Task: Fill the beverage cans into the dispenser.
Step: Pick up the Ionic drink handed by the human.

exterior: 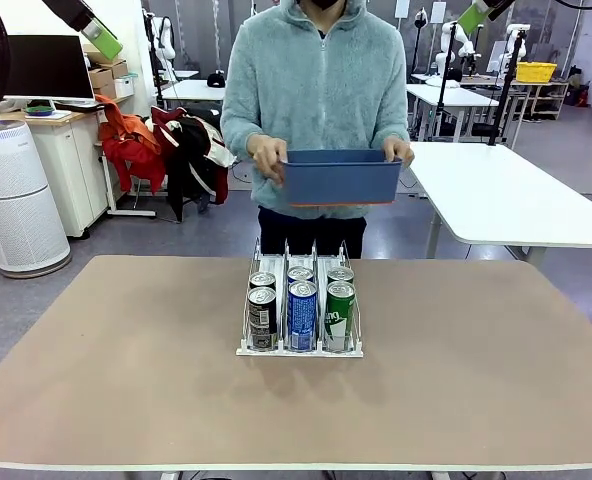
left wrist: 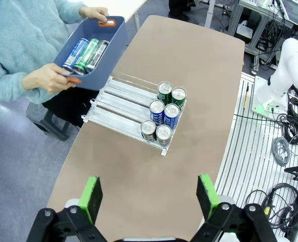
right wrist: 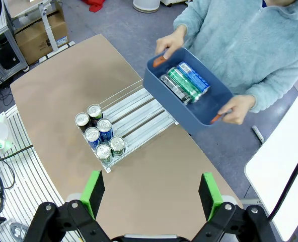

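Observation:
The white dispenser (exterior: pixel 300 262) sits mid-table with three lanes. Two cans stand at the near end of each lane: black ones (exterior: pixel 262 316) left, blue ones (exterior: pixel 302 313) middle, green ones (exterior: pixel 339 312) right. From the wrist views I see the same dispenser (left wrist: pixel 116 103) (right wrist: pixel 134 115) and its cans (left wrist: pixel 164 112) (right wrist: pixel 98 133). A person holds a dark blue tub (exterior: pixel 341 176) above the far edge; three cans (left wrist: pixel 86 54) (right wrist: pixel 184 81) lie inside it. My left gripper (left wrist: pixel 149 194) and right gripper (right wrist: pixel 151 194) hang high above the table, both open with nothing between their fingers.
The person's hands (exterior: pixel 268 157) grip the tub's two ends. A white table (exterior: pixel 516 195) stands at the far right, and a white air purifier (exterior: pixel 16 200) is at the far left. Bare brown tabletop (exterior: pixel 126 380) surrounds the dispenser.

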### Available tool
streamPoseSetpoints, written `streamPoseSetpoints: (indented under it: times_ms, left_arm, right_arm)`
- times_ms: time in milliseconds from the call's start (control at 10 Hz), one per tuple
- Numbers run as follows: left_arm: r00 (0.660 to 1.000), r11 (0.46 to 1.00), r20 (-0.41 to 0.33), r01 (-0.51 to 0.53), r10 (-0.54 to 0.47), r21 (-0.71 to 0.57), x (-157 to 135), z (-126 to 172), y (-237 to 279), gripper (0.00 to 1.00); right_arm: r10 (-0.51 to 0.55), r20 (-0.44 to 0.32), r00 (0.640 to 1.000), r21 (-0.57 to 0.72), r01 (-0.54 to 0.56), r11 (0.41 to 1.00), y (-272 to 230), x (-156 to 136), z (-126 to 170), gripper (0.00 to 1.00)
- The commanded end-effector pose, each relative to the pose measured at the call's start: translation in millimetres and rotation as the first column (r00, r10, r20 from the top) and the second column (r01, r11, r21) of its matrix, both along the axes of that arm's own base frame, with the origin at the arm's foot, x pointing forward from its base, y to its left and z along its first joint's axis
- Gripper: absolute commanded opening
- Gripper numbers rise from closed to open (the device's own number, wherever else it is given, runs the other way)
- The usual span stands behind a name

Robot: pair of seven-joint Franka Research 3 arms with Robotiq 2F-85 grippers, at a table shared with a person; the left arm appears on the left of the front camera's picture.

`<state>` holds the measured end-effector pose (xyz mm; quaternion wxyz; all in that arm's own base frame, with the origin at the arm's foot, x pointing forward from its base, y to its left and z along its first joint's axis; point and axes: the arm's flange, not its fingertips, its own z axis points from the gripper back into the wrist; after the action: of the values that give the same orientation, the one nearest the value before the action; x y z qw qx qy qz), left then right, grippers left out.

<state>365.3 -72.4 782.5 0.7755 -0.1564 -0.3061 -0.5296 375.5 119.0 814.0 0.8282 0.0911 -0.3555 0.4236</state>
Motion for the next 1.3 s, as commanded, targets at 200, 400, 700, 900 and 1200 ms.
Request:
streamPoseSetpoints:
  times_ms: [200,400,700,900,1200]
  left_arm:
    - [1.0,1.0,0.007,-0.014,0.014,0.01,0.1,0.7,0.6,1.0]
    - [1.0,1.0,0.007,-0.014,0.014,0.01,0.1,0.7,0.6,1.0]
    - [1.0,1.0,0.007,-0.014,0.014,0.01,0.1,0.7,0.6,1.0]
    - [1.0,1.0,0.007,-0.014,0.014,0.01,0.1,0.7,0.6,1.0]
    - [1.0,1.0,0.007,-0.014,0.014,0.01,0.1,0.7,0.6,1.0]
  right_arm:
    - [0.004,0.0,1.0,-0.006,-0.004,1.0,0.5,-0.6,-0.8,1.0]
    - [0.004,0.0,1.0,-0.006,-0.004,1.0,0.5,-0.6,-0.8,1.0]
    - [0.004,0.0,1.0,-0.006,-0.004,1.0,0.5,-0.6,-0.8,1.0]
    - [0.004,0.0,1.0,-0.006,-0.004,1.0,0.5,-0.6,-0.8,1.0]
    - [0.004,0.0,1.0,-0.006,-0.004,1.0,0.5,-0.6,-0.8,1.0]
